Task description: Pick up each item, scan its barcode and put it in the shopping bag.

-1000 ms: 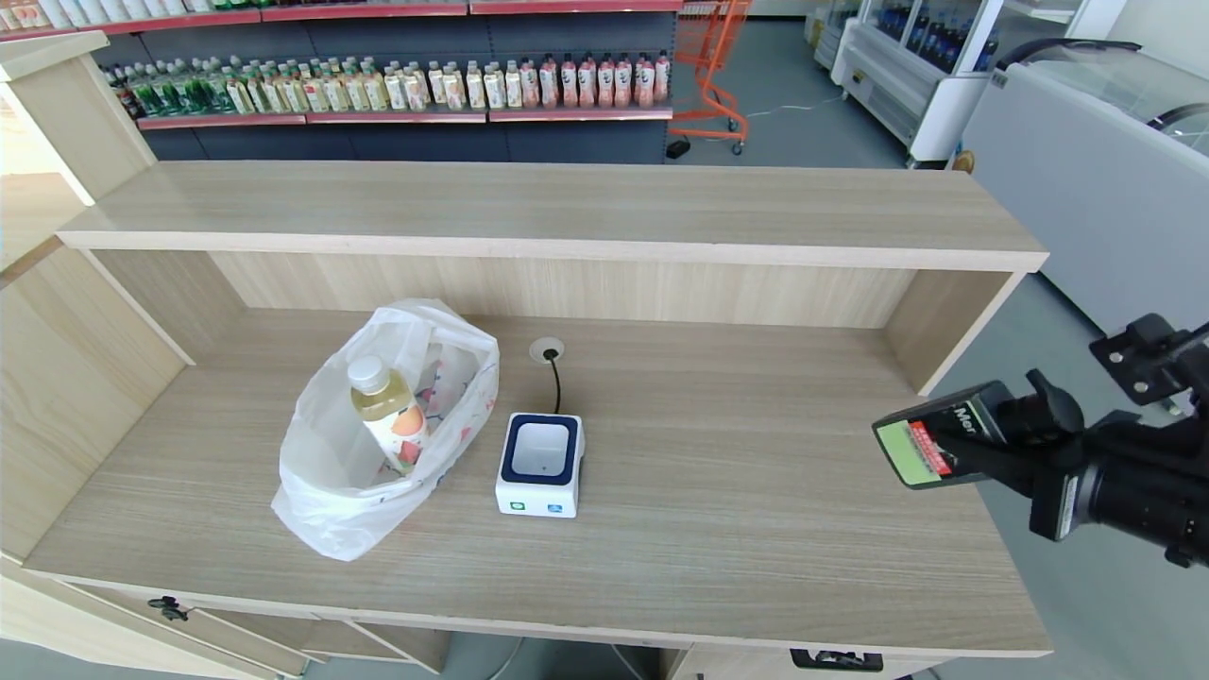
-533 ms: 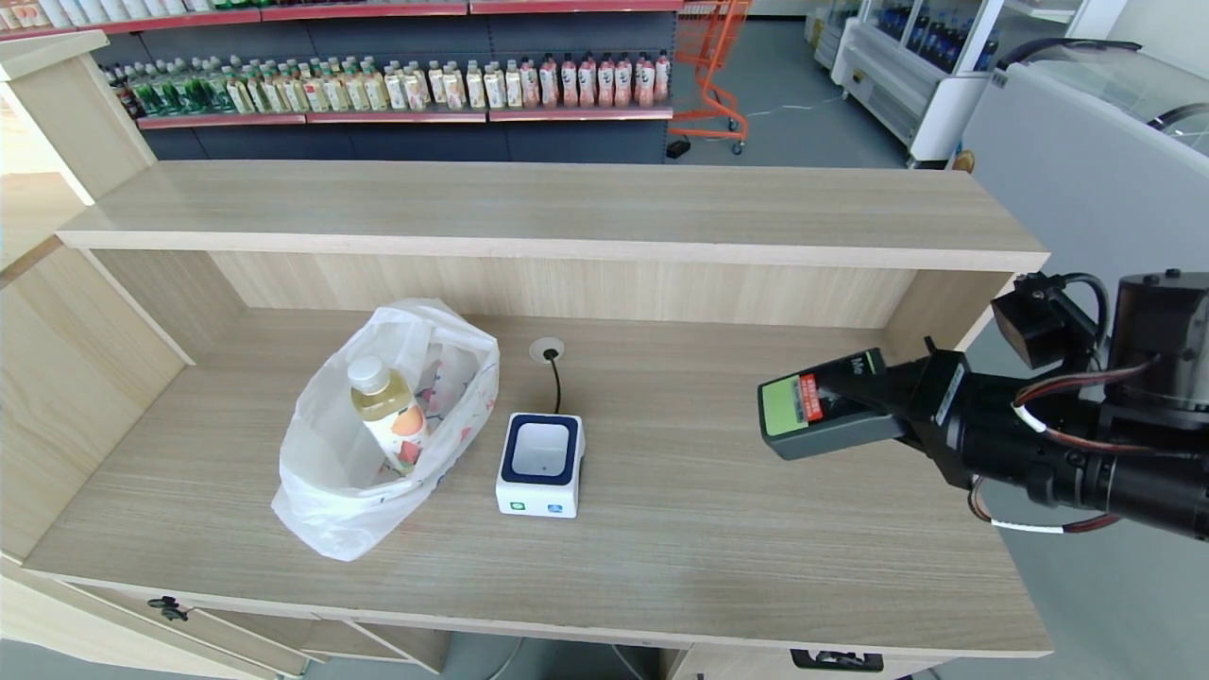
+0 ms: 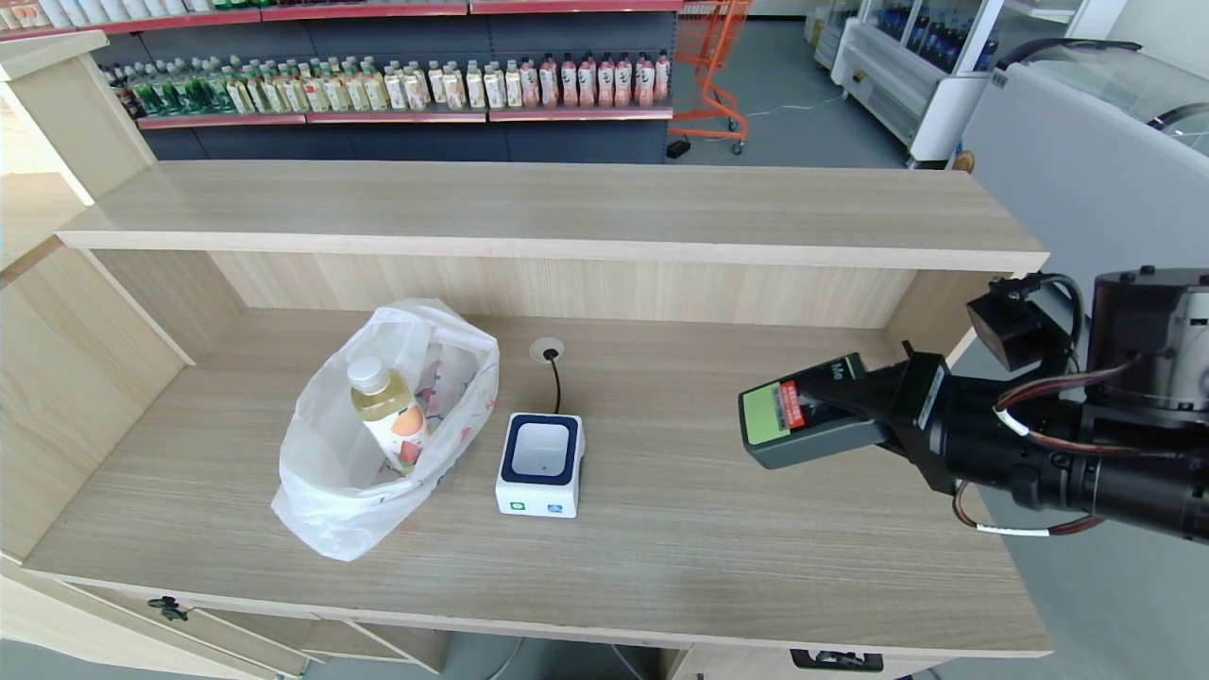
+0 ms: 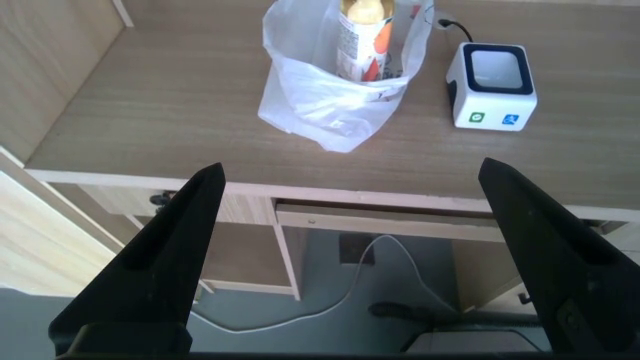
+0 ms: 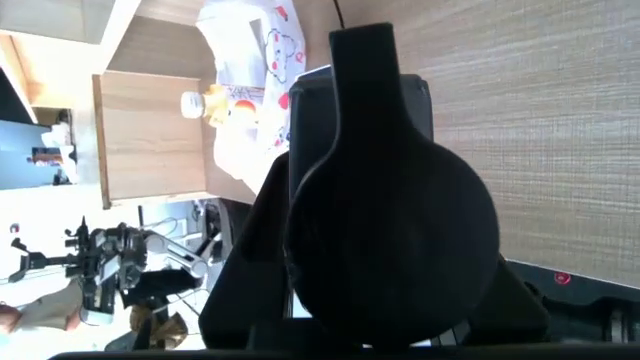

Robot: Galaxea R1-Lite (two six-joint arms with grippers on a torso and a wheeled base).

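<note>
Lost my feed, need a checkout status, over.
Left gripper open, raised before counter. Right gripper shut on dark box, above counter right of scanner. Bottle in shopping bag. Nothing between box and scanner.

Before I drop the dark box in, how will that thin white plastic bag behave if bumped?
The thin white plastic shopping bag looks floppy: its rim sags and wrinkles, so it will likely fold rather than resist. The capped yellow drink bottle leaning inside probably anchors it, yet could tip further.

- Across the frame's centre and lower right runs the bare light-wood counter top (image 3: 756, 529).
- Left of centre stand a white plastic shopping bag (image 3: 321, 501) and a white, blue-rimmed square scanner (image 3: 540, 463), with a narrow gap between them.
- At the back, a wooden shelf (image 3: 567, 203) overhangs.
</note>
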